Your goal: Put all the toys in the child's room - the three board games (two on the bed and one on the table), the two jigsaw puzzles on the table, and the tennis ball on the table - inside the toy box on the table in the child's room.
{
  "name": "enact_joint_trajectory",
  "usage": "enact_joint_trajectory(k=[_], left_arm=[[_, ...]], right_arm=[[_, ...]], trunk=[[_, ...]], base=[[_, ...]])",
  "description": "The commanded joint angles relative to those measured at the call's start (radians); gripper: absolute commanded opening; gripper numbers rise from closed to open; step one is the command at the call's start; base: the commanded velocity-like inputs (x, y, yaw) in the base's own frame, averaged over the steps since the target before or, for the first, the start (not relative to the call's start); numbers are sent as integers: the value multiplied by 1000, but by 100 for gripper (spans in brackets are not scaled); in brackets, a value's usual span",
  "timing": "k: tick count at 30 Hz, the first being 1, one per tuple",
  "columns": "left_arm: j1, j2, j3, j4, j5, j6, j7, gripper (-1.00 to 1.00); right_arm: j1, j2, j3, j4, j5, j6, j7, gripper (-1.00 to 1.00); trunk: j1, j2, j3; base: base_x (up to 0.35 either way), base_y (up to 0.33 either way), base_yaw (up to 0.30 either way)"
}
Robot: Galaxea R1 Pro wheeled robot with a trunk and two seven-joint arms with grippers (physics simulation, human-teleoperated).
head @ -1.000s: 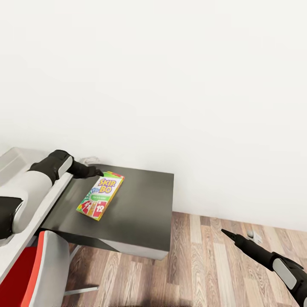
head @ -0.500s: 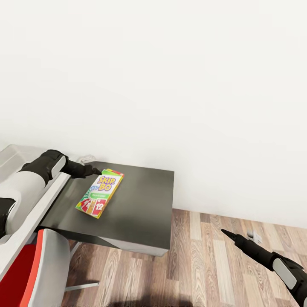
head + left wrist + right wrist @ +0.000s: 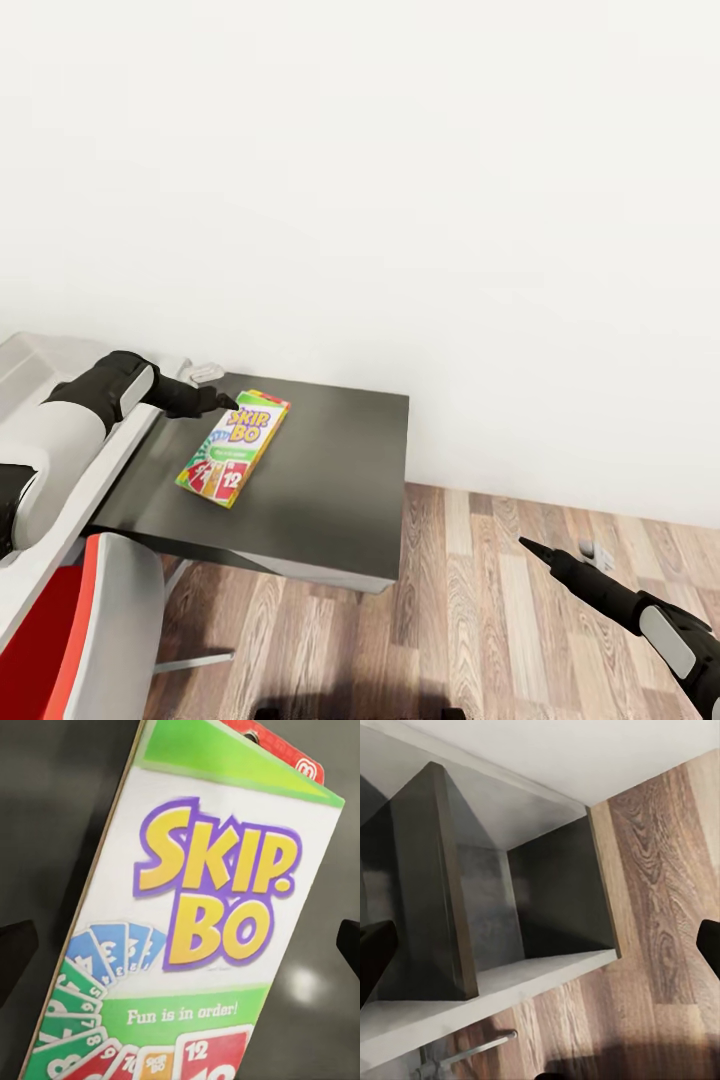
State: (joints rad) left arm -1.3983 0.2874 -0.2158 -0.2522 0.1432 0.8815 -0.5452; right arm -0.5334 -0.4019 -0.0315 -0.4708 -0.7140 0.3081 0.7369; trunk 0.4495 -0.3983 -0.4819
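A board game (image 3: 233, 448) with a white, green and red "Skip-Bo" cover lies flat on the table's dark grey side unit (image 3: 330, 480). My left gripper (image 3: 228, 402) is at the box's far end, low over it. In the left wrist view the game cover (image 3: 202, 907) lies between the gripper's (image 3: 180, 952) two fingertips (image 3: 15, 960), which stand wide apart and open. My right gripper (image 3: 530, 547) hangs over the wooden floor to the right of the unit. It is open (image 3: 540, 952) and holds nothing.
The pale grey desk top (image 3: 125, 455) joins the side unit on the left, partly behind my left arm. A red and white chair (image 3: 70, 630) stands at the lower left. The right wrist view looks into the unit's open shelf (image 3: 547, 900). The white wall is close behind.
The whole picture has shifted a little, so the camera moved. My left arm has drawn back slightly to the left, its tip still at the box's far end. The right arm is unchanged.
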Motion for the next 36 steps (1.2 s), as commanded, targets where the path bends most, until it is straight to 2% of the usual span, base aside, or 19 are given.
enact_joint_trajectory(k=[1,10,36], left_arm=[[-1,1,-8,-1,10,5,1,100],[-1,1,-8,-1,9,-20,1,100],[-1,1,-10,-1,9,-27,1,100]], right_arm=[[0,0,-2,0,-7,9,2,100],[0,0,-2,0,-7,9,2,100],[0,0,-2,0,-7,9,1,100]], trunk=[[0,-2,-3],[0,-2,-18],[0,-2,-60]], base=[[0,0,0],[0,0,0],[0,0,0]])
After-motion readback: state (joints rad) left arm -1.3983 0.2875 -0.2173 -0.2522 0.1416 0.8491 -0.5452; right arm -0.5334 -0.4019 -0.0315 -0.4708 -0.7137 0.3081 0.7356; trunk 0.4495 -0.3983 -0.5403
